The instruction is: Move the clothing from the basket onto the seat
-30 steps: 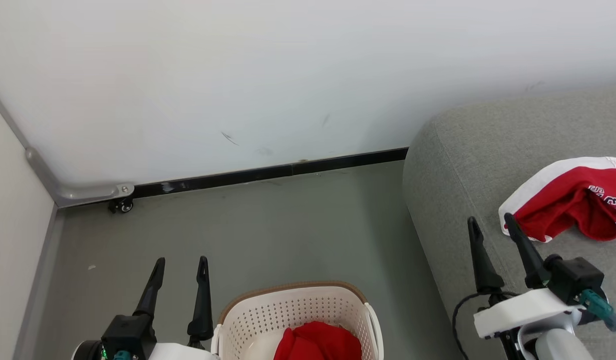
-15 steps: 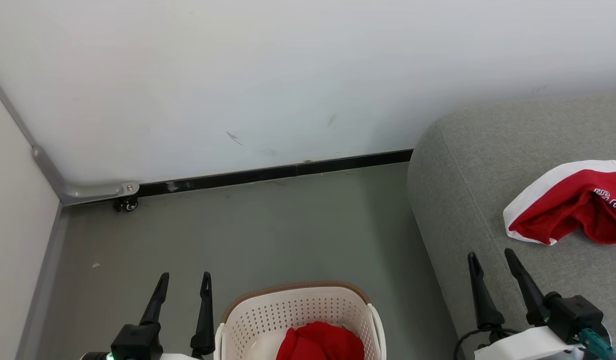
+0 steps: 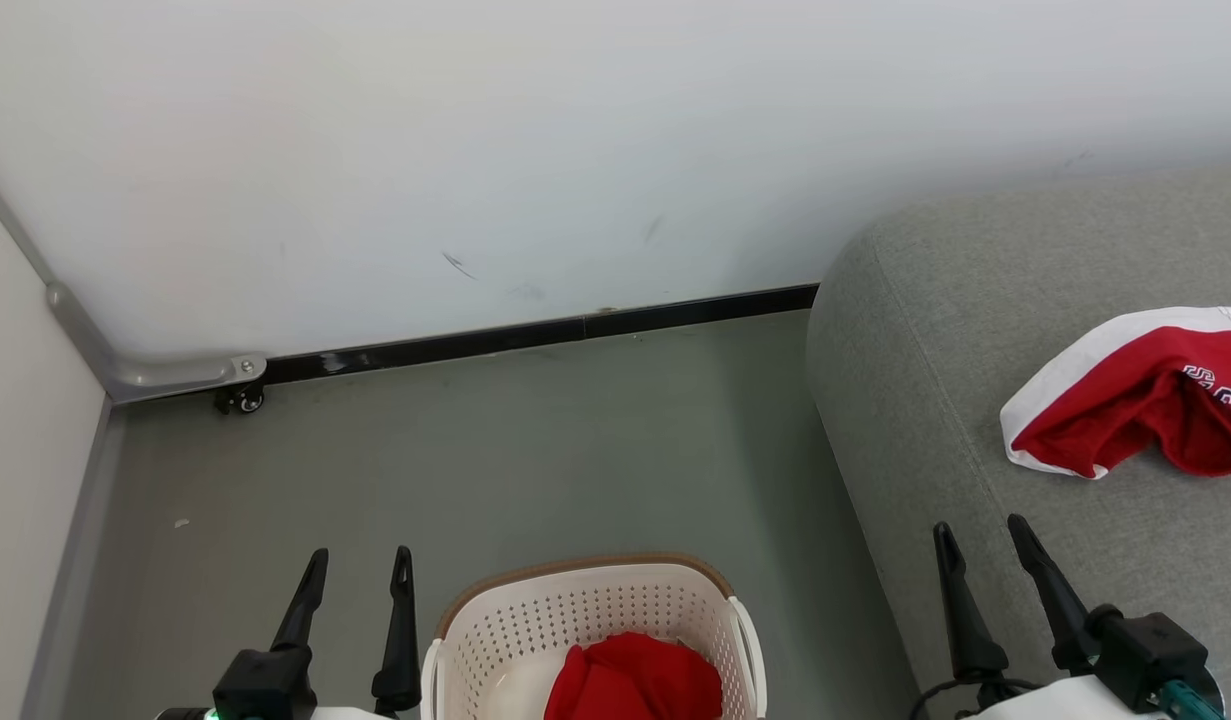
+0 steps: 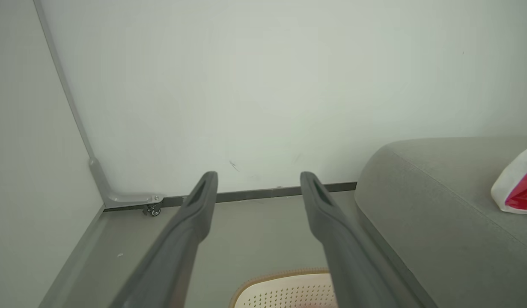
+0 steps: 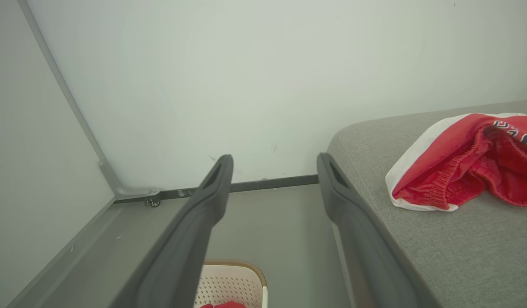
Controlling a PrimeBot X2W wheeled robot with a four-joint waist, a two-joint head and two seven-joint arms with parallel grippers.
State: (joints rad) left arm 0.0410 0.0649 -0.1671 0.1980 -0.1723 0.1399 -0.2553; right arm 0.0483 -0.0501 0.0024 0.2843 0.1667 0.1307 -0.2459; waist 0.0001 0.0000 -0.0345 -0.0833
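The clothing's plain red piece (image 3: 635,680) lies in the basket (image 3: 535,625) near us; its white-banded piece (image 3: 1125,400) lies on the seat (image 3: 925,350), right. Our left gripper (image 3: 362,551) and right gripper (image 3: 978,524) gape wide, both empty.

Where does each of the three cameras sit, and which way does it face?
Head view: on the head, facing forward and down at the basket, floor and seat; left claw and right claw show at the bottom.
Left wrist view: on the left wrist, facing the wall corner along its own fingers.
Right wrist view: on the right wrist, facing that corner, seat beside its fingers.
Shared: all show the white-banded garment.
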